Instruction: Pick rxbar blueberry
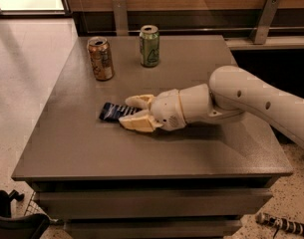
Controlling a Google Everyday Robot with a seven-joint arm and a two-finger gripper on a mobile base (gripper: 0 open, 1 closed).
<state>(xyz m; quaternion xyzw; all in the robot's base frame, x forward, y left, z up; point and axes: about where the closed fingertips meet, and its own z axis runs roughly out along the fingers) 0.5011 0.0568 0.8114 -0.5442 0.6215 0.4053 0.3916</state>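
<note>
tool open on table, straddling rxbar blueberry

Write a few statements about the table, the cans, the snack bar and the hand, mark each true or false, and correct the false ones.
1. The dark blue snack bar lies flat on the table. True.
2. The green can is tipped on its side. False: it stands upright near the table's far edge.
3. The hand is low over the table, right at one end of the snack bar. True.
4. The brown can stands between the hand and the snack bar. False: it stands apart from both, farther back on the table, to the left of the green can.
5. The two cans touch each other. False: bare table shows between them.
</note>
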